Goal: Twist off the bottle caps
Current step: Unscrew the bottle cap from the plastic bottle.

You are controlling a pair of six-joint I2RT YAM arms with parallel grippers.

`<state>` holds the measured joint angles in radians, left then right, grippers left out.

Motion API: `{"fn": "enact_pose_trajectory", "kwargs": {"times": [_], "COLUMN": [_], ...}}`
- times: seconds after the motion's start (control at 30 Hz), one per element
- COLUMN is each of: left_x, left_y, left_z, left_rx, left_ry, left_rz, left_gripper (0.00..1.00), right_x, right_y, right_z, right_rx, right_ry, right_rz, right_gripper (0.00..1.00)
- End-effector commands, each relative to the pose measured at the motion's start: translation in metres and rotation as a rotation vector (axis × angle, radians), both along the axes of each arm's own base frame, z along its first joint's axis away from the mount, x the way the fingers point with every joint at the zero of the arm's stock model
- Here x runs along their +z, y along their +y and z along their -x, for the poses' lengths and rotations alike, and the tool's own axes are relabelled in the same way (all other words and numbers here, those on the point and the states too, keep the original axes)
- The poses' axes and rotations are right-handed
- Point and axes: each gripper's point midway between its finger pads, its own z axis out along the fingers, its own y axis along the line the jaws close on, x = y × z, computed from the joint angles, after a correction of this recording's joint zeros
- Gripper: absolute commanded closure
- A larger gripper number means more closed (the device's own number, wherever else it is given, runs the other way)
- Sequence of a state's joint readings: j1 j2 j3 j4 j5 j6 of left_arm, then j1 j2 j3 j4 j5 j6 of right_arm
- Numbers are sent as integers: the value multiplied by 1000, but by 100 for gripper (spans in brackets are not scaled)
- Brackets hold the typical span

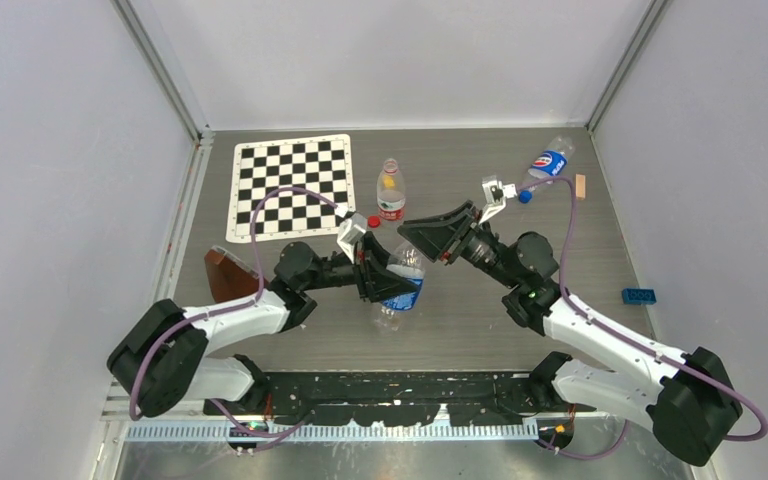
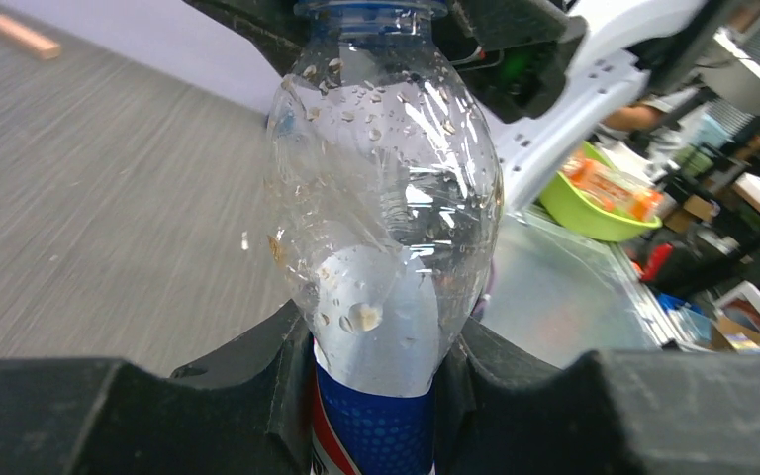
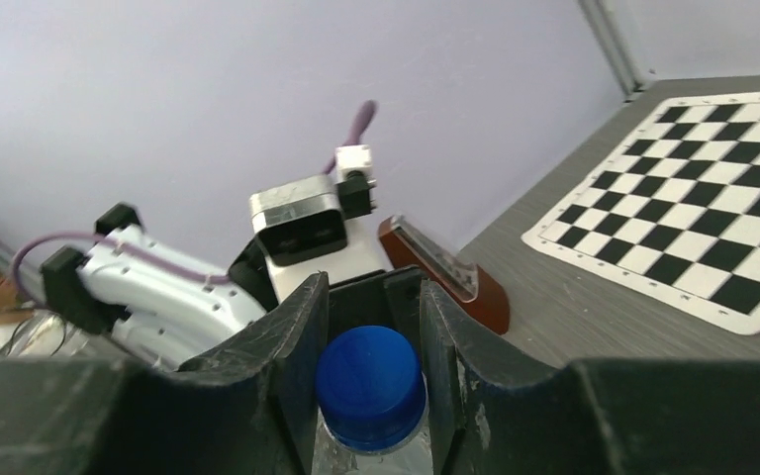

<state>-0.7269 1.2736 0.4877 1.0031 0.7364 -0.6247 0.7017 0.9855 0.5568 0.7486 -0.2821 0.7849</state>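
In the left wrist view the upper edge cuts the bottle (image 2: 386, 198) at its neck, and the lower edge cuts its blue label (image 2: 371, 435). In the right wrist view little shows below the blue cap (image 3: 371, 388).

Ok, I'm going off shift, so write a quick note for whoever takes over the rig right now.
Left pincer: shut on the clear plastic blue-labelled bottle, at centre.
Right pincer: shut on its round blue plastic cap, not yet off.
Done: the small red round cap lies beside the upright red-labelled clear bottle; a blue cap is still on the second blue-labelled bottle, on its side far right.
To do: unscrew the held cap.
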Motion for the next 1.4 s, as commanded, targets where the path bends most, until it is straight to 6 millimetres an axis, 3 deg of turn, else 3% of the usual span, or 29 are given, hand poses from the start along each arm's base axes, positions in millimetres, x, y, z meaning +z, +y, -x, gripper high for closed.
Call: {"fn": "enact_pose_trajectory", "kwargs": {"times": [0.0,0.1,0.2,0.23,0.27,0.3,0.33,0.37,0.4,0.43,0.67,0.93,1.03,1.2,1.37], "left_x": [29,27,25,21,17,12,4,-2,-11,-16,-27,-55,-62,-64,-59], "left_y": [5,4,4,5,5,6,8,11,15,20,36,62,71,84,80], "left_z": [4,5,1,-2,-6,-12,-18,-24,-27,-31,-31,-27,-27,-24,-17], "left_rx": [-60,-77,-65,-46,-18,22,67,120,164,207,284,231,209,184,141], "left_ry": [-20,-10,-3,3,1,3,-1,-20,-35,-59,-201,-391,-524,-705,-757], "left_rz": [120,121,116,99,76,37,-14,-66,-130,-189,-414,-738,-771,-792,-754], "left_gripper": [100,100,100,100,100,100,100,100,100,100,100,100,100,100,100], "right_x": [45,52,54,43,44,30,32,21,25,15,5,-26,-44,-53,-68], "right_y": [6,0,-7,-9,-15,-20,-26,-32,-37,-42,-48,-42,-40,-38,-26], "right_z": [88,92,76,56,48,31,28,16,14,7,-3,10,14,22,28], "right_rx": [364,354,260,171,104,11,-30,-99,-132,-178,-240,-151,-87,102,247], "right_ry": [-222,-248,-208,-123,-115,-46,-51,2,4,47,136,220,277,321,367], "right_rz": [-67,-80,-90,-65,-49,-13,-12,11,17,46,122,355,428,386,354], "right_gripper": [100,100,99,84,72,53,39,34,30,29,27,27,28,29,32]}}
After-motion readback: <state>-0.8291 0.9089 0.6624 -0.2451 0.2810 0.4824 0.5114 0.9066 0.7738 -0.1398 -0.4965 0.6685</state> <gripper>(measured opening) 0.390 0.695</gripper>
